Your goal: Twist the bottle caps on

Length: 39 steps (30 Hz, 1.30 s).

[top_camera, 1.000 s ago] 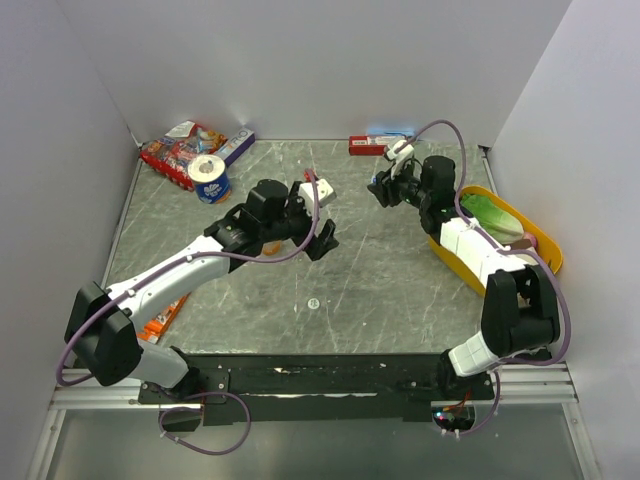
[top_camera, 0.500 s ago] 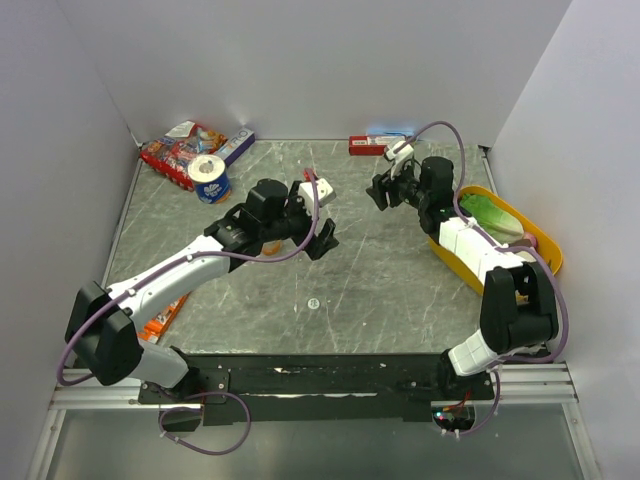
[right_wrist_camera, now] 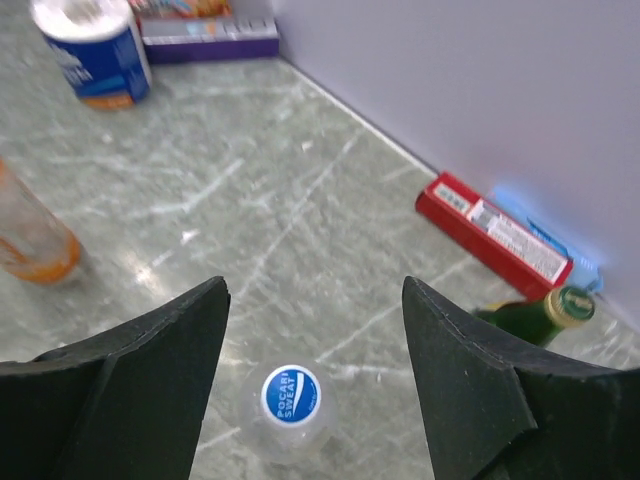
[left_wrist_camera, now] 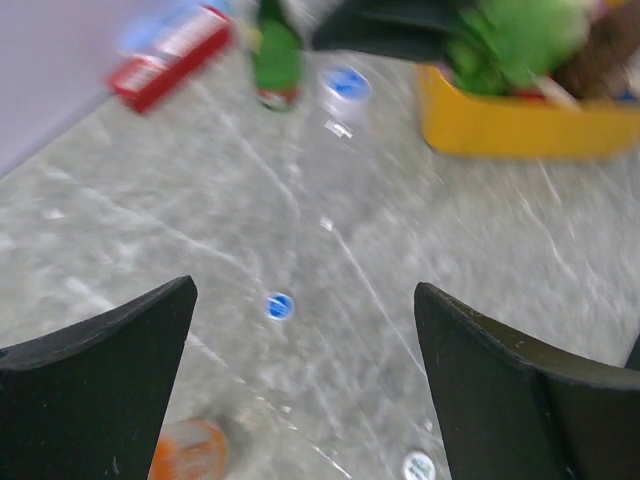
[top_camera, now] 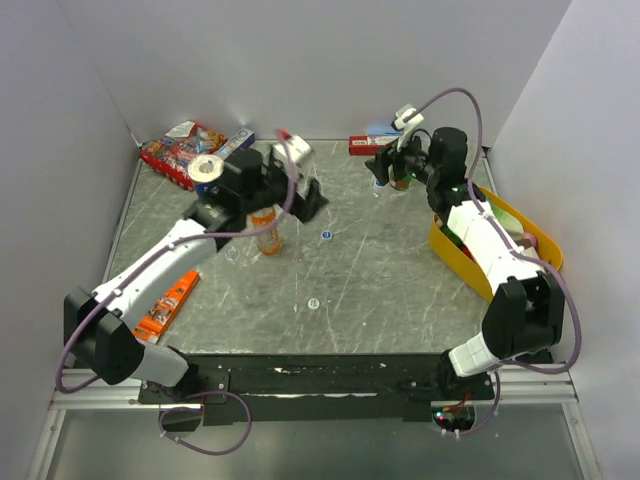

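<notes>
We watched our right pincer [right_wrist_camera: 315, 285] spread off the capped clear bottle [right_wrist_camera: 291, 398] by the worktop's far edge. Our left pincer [left_wrist_camera: 305, 290] gaped empty, and the orange bottle [top_camera: 266, 232], left of middle, awaited the blue cap [top_camera: 327, 236].

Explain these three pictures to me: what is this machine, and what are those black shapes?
The wide picture looks down on a table with a left robot arm and a right robot arm bolted at its near edge. The other two come from cameras on the wrists; the black shapes are each gripper's own fingers. The left gripper and right gripper are open, holding nothing. On the table: an orange bottle, a clear bottle with a blue lid, a loose blue cap, a white cap and a yellow bin.
</notes>
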Available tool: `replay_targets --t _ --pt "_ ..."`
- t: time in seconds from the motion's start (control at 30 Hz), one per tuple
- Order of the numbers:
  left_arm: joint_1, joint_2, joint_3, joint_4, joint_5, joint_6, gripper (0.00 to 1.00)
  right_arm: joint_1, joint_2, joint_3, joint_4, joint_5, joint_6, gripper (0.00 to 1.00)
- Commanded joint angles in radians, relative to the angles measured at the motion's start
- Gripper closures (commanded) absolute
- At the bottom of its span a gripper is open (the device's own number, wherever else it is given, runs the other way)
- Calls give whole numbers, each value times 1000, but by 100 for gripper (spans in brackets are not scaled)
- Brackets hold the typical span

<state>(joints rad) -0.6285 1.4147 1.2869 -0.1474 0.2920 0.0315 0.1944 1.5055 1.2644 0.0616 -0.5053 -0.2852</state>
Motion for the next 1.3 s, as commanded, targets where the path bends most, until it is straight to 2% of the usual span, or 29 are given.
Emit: replay_targets --t 0.0,0.07,0.23,0.33,0.43,0.57,0.77,1.07,1.27 --pt "159 -89 109 3 -25 -107 4 54 -76 95 -117 -74 49 23" --pt "274 -108 135 -4 -31 -123 4 103 -87 130 -161 -101 47 24" --pt "542 -198 132 -35 -63 -148 4 371 -93 164 -240 -142 -5 24" --pt "649 -269 69 -47 -97 -163 4 509 -55 180 -232 -131 -12 23" --pt "719 -368 -16 -23 -94 -200 4 589 16 220 -221 -95 -17 21" --pt "727 -483 -101 -17 -91 -235 4 692 116 286 -201 -65 -17 17" --pt "734 -583 -143 -69 -85 -278 4 741 269 404 -194 -70 29 17" --pt "750 -612 -136 -113 -77 -266 4 775 377 438 -184 -52 55 19" --pt "750 -612 -141 -118 -65 -277 4 778 403 421 -178 -16 46 25"
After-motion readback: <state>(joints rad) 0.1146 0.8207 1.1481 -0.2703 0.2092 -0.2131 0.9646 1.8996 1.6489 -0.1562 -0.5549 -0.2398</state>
